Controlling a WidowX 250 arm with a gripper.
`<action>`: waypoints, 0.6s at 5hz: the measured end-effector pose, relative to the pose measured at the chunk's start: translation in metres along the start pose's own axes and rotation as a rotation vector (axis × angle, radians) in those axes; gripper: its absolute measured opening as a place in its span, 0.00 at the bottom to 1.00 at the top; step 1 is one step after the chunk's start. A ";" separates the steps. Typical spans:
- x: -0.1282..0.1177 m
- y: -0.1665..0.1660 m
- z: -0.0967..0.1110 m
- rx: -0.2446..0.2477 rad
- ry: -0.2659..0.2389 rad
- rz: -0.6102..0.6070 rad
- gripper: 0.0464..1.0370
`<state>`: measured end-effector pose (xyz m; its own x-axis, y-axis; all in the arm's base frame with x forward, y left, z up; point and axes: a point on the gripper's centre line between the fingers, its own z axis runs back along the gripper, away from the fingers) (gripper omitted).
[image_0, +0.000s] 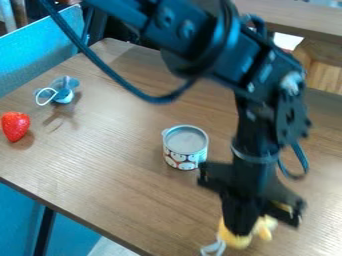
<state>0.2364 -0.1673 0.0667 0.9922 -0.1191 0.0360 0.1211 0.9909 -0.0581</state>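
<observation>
Brown table (113, 175): one strawberry (15, 126), one tin (185, 147), one blue object (65, 94); gripper (255, 226) at one yellow toy (236, 240), open or closed unclear.

Open table (100, 150) separates strawberry (15, 126) from 1 obstructing can (186, 150).

No text, label, brand, number or sign can be read. The printed band on the can (185, 158) shows a repeated pattern in red, white and black, with no lettering or digits that can be made out. The pale marks on the arm (262, 70) are too blurred to tell whether they are print.
</observation>
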 end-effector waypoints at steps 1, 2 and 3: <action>-0.006 -0.011 -0.014 0.000 0.029 -0.024 0.04; -0.009 -0.023 -0.028 0.003 0.070 -0.059 0.04; 0.000 -0.034 -0.033 -0.021 0.078 -0.053 0.07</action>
<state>0.2333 -0.2027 0.0363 0.9835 -0.1767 -0.0377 0.1733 0.9817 -0.0791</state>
